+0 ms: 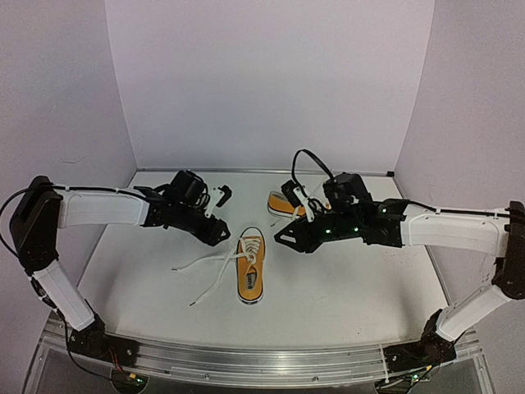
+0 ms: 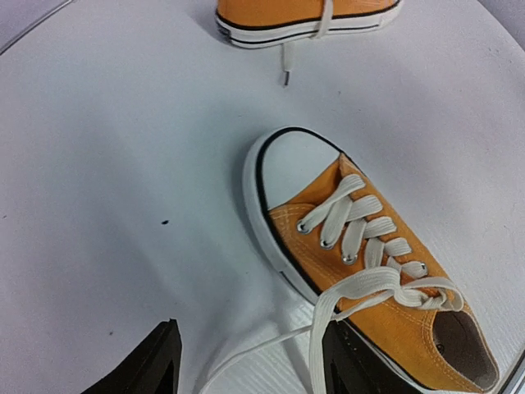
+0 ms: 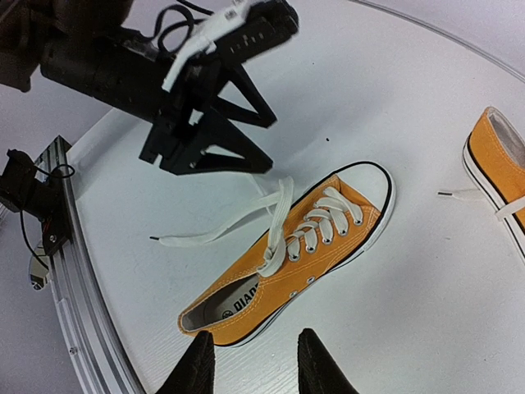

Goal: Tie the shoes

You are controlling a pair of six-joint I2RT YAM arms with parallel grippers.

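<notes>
One orange-yellow shoe (image 1: 250, 268) lies mid-table with its toe pointing away from the bases. Its white laces (image 1: 205, 271) are crossed once at the top eyelets and trail loose to the left. My left gripper (image 1: 220, 233) hovers just left of the toe. In the left wrist view it (image 2: 250, 368) is open, with the shoe (image 2: 369, 271) to the right and two lace strands (image 2: 320, 345) running slack between the fingers. My right gripper (image 1: 285, 239) stands open on the shoe's right. It (image 3: 256, 371) holds nothing, near the heel side of the shoe (image 3: 295, 263). The second shoe (image 1: 283, 203) lies behind the right arm.
White walls close in the table at the back and on both sides. An aluminium rail (image 1: 246, 361) runs along the near edge, with cables by it (image 3: 33, 205). The second shoe's lace tip (image 2: 285, 70) lies on the table beyond the near shoe's toe.
</notes>
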